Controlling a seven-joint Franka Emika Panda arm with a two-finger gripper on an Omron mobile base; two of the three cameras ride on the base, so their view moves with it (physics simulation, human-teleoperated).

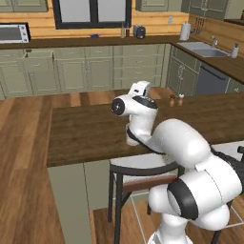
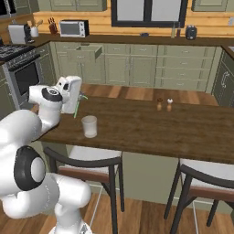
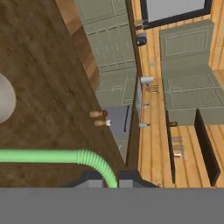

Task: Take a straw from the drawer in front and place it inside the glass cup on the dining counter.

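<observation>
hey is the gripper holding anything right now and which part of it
Yes: the gripper is shut on the straw, pinching it at one end, just past its bend.

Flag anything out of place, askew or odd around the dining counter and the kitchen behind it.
One drawer under the far worktop hangs open while its neighbours are shut. The straw hangs from the hand beside the glass cup, not in it, and it has a bent, ribbed end in the hand view. Nothing looks spilled or damaged.
</observation>
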